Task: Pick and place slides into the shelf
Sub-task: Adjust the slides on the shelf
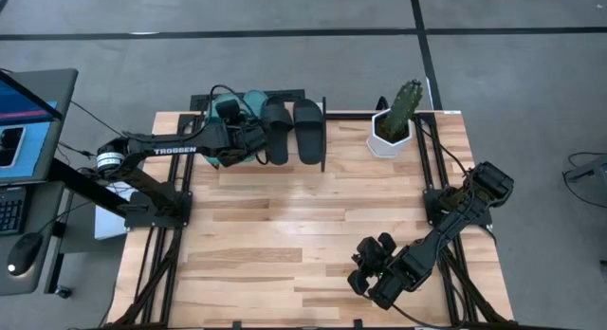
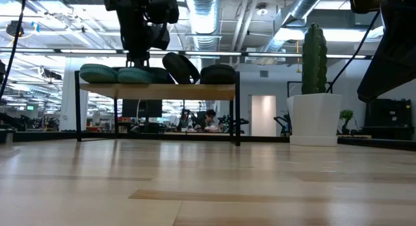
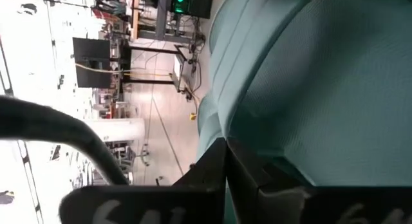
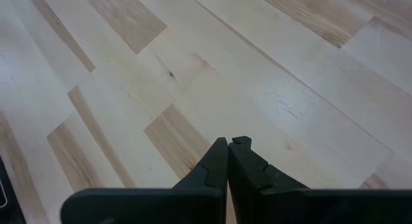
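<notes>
Pale wood bench (image 1: 285,245) carries the shelf (image 1: 323,131) at its far edge, a potted cactus (image 1: 398,121) to its right. My left tool (image 1: 248,140), fingers together, rests against the teal slides (image 1: 232,110) on the shelf top; the black slides (image 1: 294,129) sit just beside, one tilted. All four appear shelved, so placing seems nearly finished. Next I should lift straight clear, avoiding the tilted slide. My right tool (image 1: 365,273), fingers together, waits over open bench near the front-right edge.
</notes>
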